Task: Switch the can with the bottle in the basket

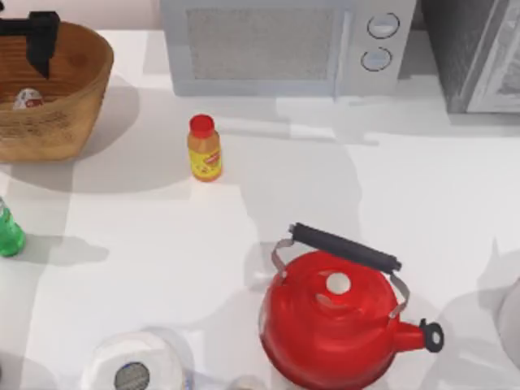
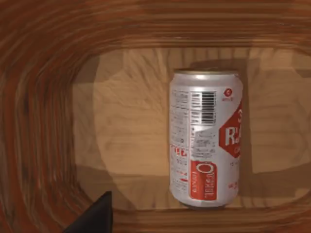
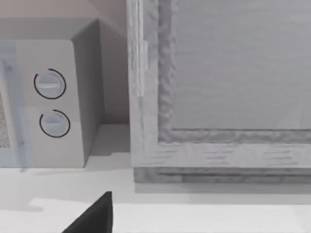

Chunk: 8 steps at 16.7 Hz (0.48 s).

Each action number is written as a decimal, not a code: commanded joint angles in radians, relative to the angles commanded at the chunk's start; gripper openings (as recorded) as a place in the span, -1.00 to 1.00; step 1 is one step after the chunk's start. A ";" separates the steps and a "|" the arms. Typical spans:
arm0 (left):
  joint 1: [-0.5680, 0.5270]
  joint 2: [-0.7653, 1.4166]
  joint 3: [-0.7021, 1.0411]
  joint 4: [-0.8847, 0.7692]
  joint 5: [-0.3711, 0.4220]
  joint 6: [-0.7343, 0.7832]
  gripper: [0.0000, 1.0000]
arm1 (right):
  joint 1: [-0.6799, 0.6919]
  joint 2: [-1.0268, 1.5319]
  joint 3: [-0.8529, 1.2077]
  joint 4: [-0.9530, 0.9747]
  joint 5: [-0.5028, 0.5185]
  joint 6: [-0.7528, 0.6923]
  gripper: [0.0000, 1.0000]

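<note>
The basket [image 1: 77, 89] is wood-grained, ribbed and matt, with a smooth wood-grain floor. The can [image 2: 205, 138] is shiny silver metal. The kettle [image 1: 333, 329] is glossy red enamel, the bottle [image 1: 8, 233] translucent green plastic.

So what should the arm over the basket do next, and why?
Probably lower the left tool onto the can and grip it. The tool hangs above the basket with the can lying on its floor, not yet held, while the green bottle waits on the table outside. The can likely has to come out first.
</note>
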State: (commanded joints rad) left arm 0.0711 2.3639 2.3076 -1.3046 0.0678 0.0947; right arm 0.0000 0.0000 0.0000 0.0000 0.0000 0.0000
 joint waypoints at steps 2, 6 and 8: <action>0.003 0.100 0.097 -0.057 0.002 0.006 1.00 | 0.000 0.000 0.000 0.000 0.000 0.000 1.00; 0.007 0.186 0.179 -0.105 0.004 0.011 1.00 | 0.000 0.000 0.000 0.000 0.000 0.000 1.00; 0.007 0.186 0.179 -0.105 0.004 0.011 1.00 | 0.000 0.000 0.000 0.000 0.000 0.000 1.00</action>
State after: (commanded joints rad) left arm 0.0776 2.5494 2.4861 -1.4096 0.0714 0.1061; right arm 0.0000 0.0000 0.0000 0.0000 0.0000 0.0000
